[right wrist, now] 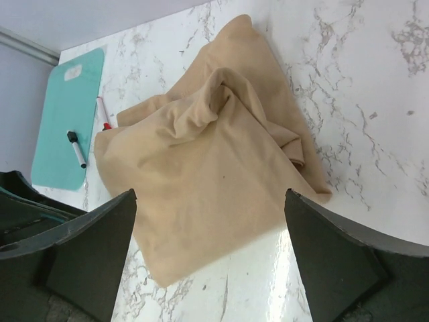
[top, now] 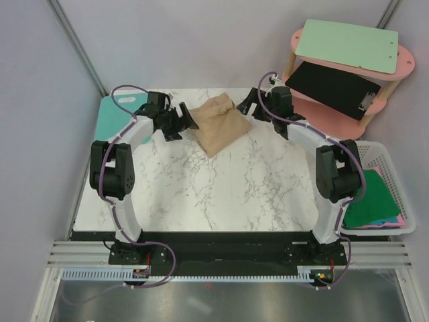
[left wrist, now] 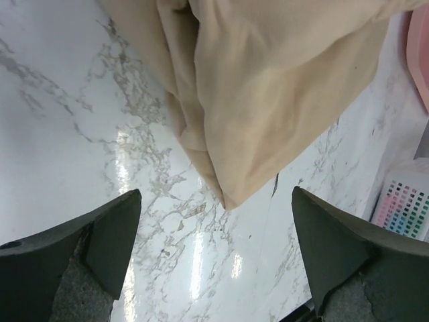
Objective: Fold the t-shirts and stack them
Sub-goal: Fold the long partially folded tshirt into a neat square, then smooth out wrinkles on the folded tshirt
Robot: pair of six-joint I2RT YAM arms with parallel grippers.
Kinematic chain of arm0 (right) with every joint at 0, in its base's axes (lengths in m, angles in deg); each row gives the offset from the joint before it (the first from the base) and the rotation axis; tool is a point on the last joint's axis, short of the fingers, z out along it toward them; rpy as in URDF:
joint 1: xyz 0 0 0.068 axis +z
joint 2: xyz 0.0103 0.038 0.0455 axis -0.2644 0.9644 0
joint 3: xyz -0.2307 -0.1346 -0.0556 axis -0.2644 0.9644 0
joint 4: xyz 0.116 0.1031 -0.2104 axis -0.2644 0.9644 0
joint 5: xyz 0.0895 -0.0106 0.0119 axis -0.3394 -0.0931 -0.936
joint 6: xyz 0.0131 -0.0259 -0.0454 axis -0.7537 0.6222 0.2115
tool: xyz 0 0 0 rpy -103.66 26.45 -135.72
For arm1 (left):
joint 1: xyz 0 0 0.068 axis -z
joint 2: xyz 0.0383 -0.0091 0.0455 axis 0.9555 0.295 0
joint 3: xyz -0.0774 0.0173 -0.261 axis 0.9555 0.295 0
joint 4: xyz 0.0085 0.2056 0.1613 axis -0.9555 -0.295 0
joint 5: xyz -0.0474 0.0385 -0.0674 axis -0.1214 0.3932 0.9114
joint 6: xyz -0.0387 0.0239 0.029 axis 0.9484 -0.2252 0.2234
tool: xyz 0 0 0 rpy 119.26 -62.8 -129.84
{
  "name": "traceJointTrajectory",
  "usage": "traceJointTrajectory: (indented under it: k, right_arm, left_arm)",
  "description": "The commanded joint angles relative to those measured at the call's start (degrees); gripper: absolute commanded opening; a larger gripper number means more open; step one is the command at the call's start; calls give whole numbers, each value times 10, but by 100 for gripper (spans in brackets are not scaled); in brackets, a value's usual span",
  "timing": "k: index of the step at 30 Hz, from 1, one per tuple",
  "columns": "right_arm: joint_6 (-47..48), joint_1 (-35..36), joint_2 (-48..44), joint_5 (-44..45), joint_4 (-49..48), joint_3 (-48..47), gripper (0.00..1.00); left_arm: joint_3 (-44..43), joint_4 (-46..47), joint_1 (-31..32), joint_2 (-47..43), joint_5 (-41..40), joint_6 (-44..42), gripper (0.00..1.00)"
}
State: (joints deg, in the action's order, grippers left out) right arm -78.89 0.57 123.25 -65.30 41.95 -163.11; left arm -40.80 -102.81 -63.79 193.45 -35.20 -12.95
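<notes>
A tan t-shirt (top: 218, 122) lies loosely folded and rumpled at the back middle of the marble table (top: 221, 188). My left gripper (top: 190, 121) is open and empty just left of it; in the left wrist view the shirt's corner (left wrist: 268, 100) lies ahead of the open jaws. My right gripper (top: 249, 106) is open and empty just right of the shirt; in the right wrist view the shirt (right wrist: 208, 174) lies spread between and beyond the jaws. More shirts, green on top (top: 372, 201), lie in the white basket (top: 382, 157) at the right.
A teal board (top: 114, 114) with a marker lies at the table's back left; it also shows in the right wrist view (right wrist: 67, 114). A pink two-level shelf (top: 395, 74) stands at the back right, holding a green clipboard (top: 348, 43) and a black clipboard (top: 335, 87).
</notes>
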Motion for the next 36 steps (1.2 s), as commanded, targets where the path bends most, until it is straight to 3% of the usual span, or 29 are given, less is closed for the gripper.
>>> traceJointTrajectory:
  k: [1, 9, 12, 15, 16, 17, 24, 32, 35, 36]
  right_arm:
    - [21, -1, -63, 24, -16, 75, 98]
    - [20, -1, -126, 24, -19, 169, 98]
    - [20, -1, -138, 18, -17, 184, 98]
    - [18, -1, -146, 12, -9, 194, 98]
    - [20, -1, -149, 9, -6, 198, 98]
    - [21, -1, -157, 7, -5, 201, 98]
    - [29, -1, -211, -4, 27, 248, 98]
    - [46, 0, -289, -39, 75, 297, 98]
    - [54, 7, -308, -43, 76, 308, 98]
    - [57, 14, -308, -43, 76, 307, 98]
  left_arm:
    - [82, 111, 42, -19, 23, 42, 99]
    - [105, 175, 117, 46, 15, 85, 82]
    - [101, 179, 133, 57, 15, 89, 70]
    - [112, 180, 143, 57, 18, 87, 27]
    - [120, 180, 142, 46, 17, 86, 6]
    - [130, 179, 143, 38, 16, 86, 2]
    - [268, 145, 145, -93, 11, 55, 2]
    - [423, 9, 158, -289, 10, 58, 5]
    - [439, -70, 162, -398, -29, 62, 47]
    - [436, -87, 162, -451, -41, 63, 72]
